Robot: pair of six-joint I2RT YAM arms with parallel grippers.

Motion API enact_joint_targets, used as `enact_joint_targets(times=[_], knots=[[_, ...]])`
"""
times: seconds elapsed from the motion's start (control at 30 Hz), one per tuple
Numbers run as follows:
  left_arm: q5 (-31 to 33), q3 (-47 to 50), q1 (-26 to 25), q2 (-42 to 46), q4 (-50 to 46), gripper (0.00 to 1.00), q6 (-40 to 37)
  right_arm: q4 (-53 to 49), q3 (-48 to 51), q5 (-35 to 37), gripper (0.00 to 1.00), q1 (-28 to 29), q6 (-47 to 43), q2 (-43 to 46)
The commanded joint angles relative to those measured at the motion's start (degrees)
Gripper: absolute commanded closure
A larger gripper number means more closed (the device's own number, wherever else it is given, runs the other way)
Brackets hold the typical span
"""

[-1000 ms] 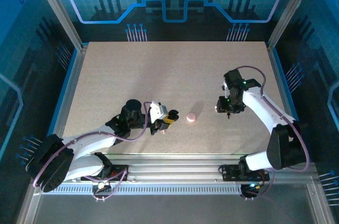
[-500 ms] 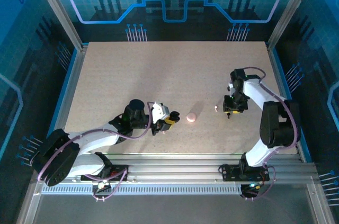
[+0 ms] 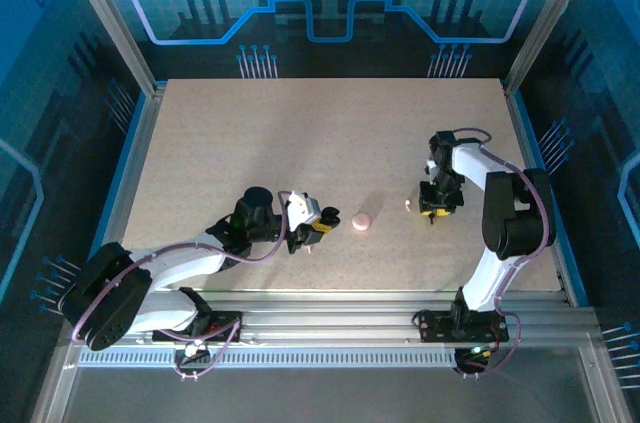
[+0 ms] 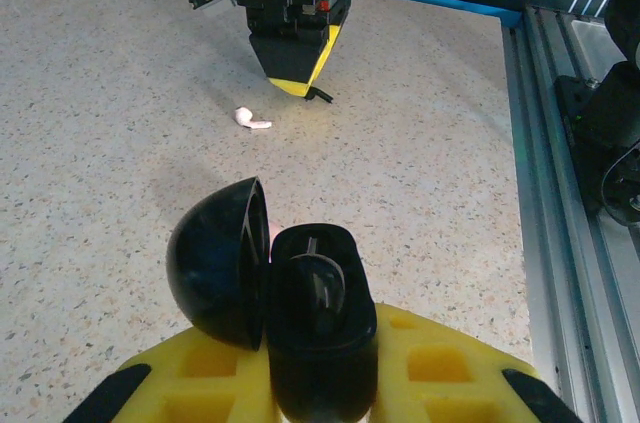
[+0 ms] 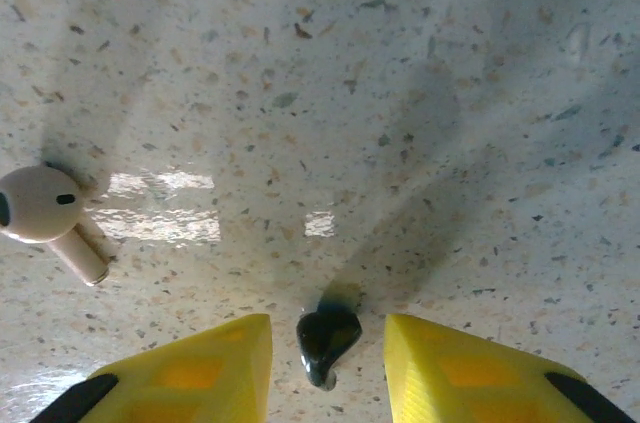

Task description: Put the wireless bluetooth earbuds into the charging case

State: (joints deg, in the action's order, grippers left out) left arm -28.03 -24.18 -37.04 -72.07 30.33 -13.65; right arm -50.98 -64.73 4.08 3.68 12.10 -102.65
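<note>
We are starting with the desk (image 3: 300, 133), a pale speckled slab that is catching a glossy glare under the lights and carrying everything else. Over its near half the left claw (image 3: 316, 224) is clamping the charging case (image 4: 320, 323), a smooth black egg-shaped shell, and we are judging that it is holding the case upright and facing across the desk so that the open well is ready to take an earbud. The domed lid (image 4: 215, 263) is hanging open to one side, and something dark and shiny is sitting in the well, perhaps an earbud already seated. A small round pink puck (image 3: 361, 222) is resting on the desk just beyond the case. Farther right, the right claw (image 3: 437, 207) is pointing down with its jaws apart, and its yellow pads (image 5: 210, 368) are straddling the black earbud (image 5: 327, 336) without touching it, which we are reading as lining up for a pinch. That glossy little bud is lying on the desk, and the whitish earbud (image 5: 45, 208), matte with a short stem, is lying near it, outside the jaws.
</note>
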Motion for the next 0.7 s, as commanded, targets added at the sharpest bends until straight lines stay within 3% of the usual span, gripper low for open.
enact_joint_targets(times=[0.0, 0.67], knots=[[0.55, -0.79, -0.49, -0.59, 2.02, 0.82, -0.41, -1.34, -1.02, 0.72, 0.64, -0.78, -0.67, -0.89], [1.51, 0.09, -0.47, 0.79, 1.47, 0.82, -0.74, -0.87, 0.12, 2.11, 0.72, -0.21, -0.14, -2.73]])
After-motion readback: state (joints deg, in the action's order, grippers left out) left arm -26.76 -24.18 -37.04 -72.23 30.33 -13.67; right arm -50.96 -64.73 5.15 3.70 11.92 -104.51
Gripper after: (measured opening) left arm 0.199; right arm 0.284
